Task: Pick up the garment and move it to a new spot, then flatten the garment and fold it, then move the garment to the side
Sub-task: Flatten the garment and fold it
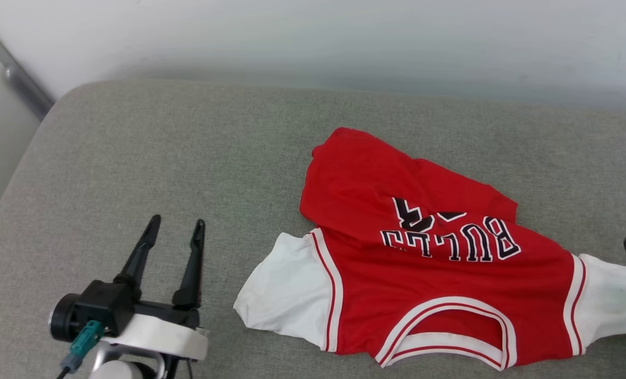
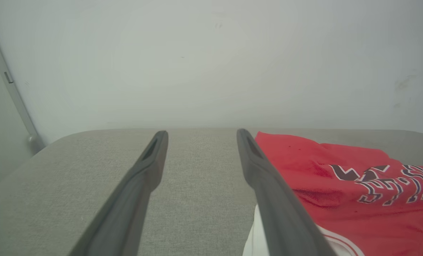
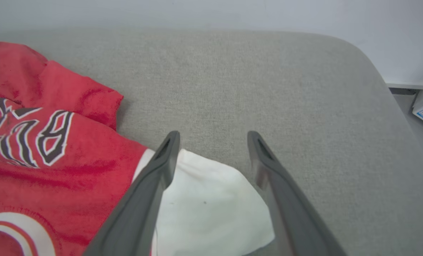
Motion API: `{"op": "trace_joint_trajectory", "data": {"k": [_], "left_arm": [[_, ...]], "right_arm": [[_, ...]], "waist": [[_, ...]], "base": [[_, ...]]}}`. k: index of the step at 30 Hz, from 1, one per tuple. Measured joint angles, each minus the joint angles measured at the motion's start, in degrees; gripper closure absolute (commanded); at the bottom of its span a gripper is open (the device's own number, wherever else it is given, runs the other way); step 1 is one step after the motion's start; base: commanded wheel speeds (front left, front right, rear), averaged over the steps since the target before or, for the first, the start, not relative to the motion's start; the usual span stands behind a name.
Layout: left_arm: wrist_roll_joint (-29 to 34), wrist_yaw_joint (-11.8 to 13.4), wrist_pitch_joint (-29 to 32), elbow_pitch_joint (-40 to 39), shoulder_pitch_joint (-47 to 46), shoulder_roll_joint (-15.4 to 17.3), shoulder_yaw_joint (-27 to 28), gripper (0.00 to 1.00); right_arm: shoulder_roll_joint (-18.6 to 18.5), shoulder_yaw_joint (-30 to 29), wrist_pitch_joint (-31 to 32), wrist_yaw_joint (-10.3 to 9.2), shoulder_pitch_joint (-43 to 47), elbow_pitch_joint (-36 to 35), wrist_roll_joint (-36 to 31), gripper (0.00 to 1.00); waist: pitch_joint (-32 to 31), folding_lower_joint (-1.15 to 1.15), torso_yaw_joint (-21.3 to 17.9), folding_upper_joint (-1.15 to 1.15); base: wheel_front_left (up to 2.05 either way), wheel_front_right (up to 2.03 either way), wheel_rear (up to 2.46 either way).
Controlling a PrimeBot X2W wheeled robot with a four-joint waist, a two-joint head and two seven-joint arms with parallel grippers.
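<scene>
Grey cushion (image 1: 134, 158) by a white wall (image 1: 344, 42); shirt (image 1: 423, 263) lies rumpled, half doubled over. Left claw (image 1: 177, 222) and right claw (image 3: 213, 137) gape empty. Flattening, folding, moving aside seem left

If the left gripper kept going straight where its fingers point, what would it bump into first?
Probably the pale wall: the left gripper points across bare grey cushion, with the garment off to its right. Depth is hard to judge.

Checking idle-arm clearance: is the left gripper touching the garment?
Apart. Head view shows bare grey cushion between the left gripper and the nearest white sleeve of the garment.
</scene>
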Motion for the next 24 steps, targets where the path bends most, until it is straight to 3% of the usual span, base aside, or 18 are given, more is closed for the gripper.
{"op": "trace_joint_trajectory", "data": {"k": [9,16,20,24], "left_arm": [[-1.45,-0.75,0.0,-0.56,2.88,2.92,2.56,0.0],[-3.34,-0.83,2.5,-3.61,7.04,3.65,2.57,0.0],[-5.72,-2.3,9.98,-6.13,8.13,6.41,0.75,0.0],[-9.14,-3.11,21.34,-10.24,8.14,10.47,-0.9,0.0]], "right_arm": [[6.58,0.63,-21.32,0.0,2.54,-12.25,2.35,0.0],[10.0,4.95,-30.05,0.0,8.7,-15.95,2.93,0.0],[10.91,5.81,-31.87,0.0,9.83,-15.67,4.0,0.0],[11.39,5.93,-31.55,-0.01,9.98,-15.11,6.35,0.0]], "waist": [[-3.21,0.0,-2.06,0.0],[-4.53,-0.01,-4.42,0.0],[-4.22,-0.01,-5.16,0.0],[-3.38,-0.01,-5.91,0.0]], "base": [[0.0,0.0,0.0],[0.0,0.0,0.0],[0.0,0.0,0.0],[0.0,0.0,0.0]]}}
